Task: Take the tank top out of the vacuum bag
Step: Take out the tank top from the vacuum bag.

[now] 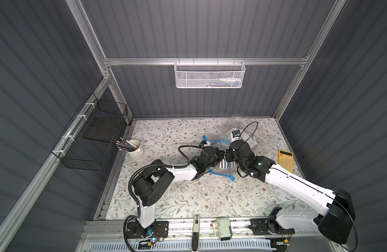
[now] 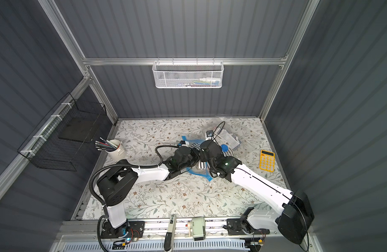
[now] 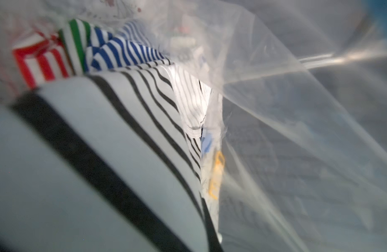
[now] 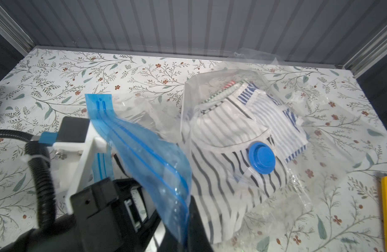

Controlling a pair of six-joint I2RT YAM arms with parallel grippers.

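Plastic: 1 clear bag [image 4: 227,76] on bench [image 1: 188,196], back-right of centre; 1 blue strip [image 4: 142,152], 1 blue cap [image 4: 261,157].
Cloth: striped pcs [image 3: 122,122] inside bag in black, blue, red, green; can't tell which is the tank top.
Other: 1 yellow calculator [image 1: 285,160], 1 cup [image 1: 134,150] w/ pens, 2 wall baskets [image 1: 210,75].
Arms: 2 [image 1: 181,173], both stretched to bag mouth, wrists close together.
L hand: hidden in bag, closed; grip on cloth not visible.
R hand [image 4: 183,220]: closed on strip.
Views: only L wrist cam looks inside bag; only R wrist cam shows cap close up.
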